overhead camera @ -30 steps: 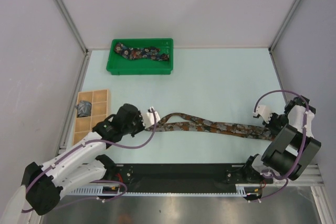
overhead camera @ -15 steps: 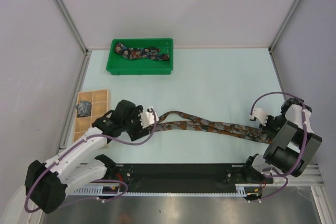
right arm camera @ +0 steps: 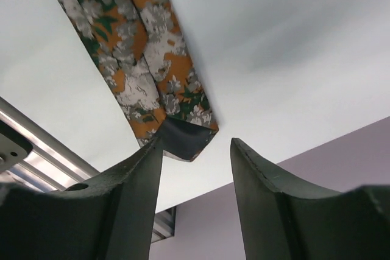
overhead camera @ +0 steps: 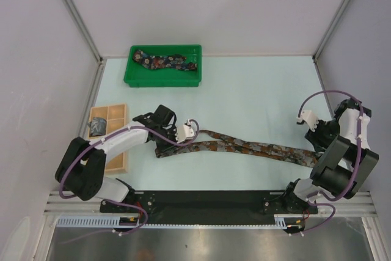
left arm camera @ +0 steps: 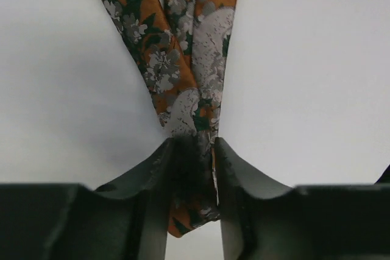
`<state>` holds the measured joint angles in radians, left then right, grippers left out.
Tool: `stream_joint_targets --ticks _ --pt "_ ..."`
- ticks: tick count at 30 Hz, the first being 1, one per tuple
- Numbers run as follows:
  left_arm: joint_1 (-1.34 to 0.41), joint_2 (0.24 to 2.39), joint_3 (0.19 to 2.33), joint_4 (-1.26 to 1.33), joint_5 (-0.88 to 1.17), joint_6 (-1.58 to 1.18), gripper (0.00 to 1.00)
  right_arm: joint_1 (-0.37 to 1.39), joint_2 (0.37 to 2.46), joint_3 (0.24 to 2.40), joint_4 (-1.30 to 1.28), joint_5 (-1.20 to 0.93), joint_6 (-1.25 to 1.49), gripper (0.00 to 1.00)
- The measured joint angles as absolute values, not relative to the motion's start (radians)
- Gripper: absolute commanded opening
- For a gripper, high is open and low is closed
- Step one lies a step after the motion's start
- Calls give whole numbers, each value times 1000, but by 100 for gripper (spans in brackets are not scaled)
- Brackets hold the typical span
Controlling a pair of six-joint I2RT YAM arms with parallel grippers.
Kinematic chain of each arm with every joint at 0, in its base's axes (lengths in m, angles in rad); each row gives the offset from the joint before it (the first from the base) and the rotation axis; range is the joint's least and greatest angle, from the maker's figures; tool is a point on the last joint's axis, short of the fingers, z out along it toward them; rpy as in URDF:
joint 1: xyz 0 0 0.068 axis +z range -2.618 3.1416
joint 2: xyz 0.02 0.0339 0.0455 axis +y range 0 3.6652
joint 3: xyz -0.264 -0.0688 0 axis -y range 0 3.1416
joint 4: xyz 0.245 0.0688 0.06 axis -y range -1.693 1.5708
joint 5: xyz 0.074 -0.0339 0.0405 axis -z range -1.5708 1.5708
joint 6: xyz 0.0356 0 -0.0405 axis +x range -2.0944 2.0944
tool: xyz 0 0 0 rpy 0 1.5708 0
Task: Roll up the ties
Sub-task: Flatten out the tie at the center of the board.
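A rust-brown floral tie (overhead camera: pixel 244 148) lies doubled over across the table's near half. Its left end (left arm camera: pixel 195 120) sits between my left gripper's (left arm camera: pixel 192 141) fingers, which are closing on the fabric; from above, the left gripper (overhead camera: pixel 173 142) stands over that end. My right gripper (right arm camera: pixel 197 140) is open, with nothing between its fingers. The tie's folded right end (right arm camera: pixel 183 141) lies on the table by the left fingertip. In the top view the right gripper (overhead camera: pixel 316 139) hovers just behind that end. A dark navy floral tie (overhead camera: pixel 166 62) lies in the green tray.
The green tray (overhead camera: pixel 162 82) stands at the back left. A tan wooden compartment box (overhead camera: pixel 113 114) sits at the left edge, with a grey-blue roll (overhead camera: pixel 98 128) in one cell. The black rail (overhead camera: pixel 201 203) runs along the near edge, and walls close in both sides.
My left gripper opened, came down over the tie's left end and began closing on it. My right gripper opened, let the tie's right end drop and pulled back a little.
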<state>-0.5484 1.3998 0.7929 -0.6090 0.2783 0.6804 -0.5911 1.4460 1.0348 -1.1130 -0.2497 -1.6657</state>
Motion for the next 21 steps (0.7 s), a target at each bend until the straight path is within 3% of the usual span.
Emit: stream_joint_targets --ticks 1,4,7,9,13,21 --pt "-548 1414 794 -617 279 688 20 -584 1448 1049 -1124 -259 -1652 52" --pt "-543 1411 795 -646 285 706 9 -548 1448 1082 -1180 -305 -1596 48" --pt "-540 1353 795 -668 276 738 3 -510 1448 1085 -1230 -342 -1547 44" --pt "-540 1289 785 -669 260 770 5 -487 1448 1085 -1253 -359 -1523 43" --pt "-538 1172 736 -669 228 844 21 -450 1458 1074 -1266 -376 -1463 40" --pt "-538 1142 619 -676 177 1009 39 -448 1543 1064 -1253 -373 -1387 38"
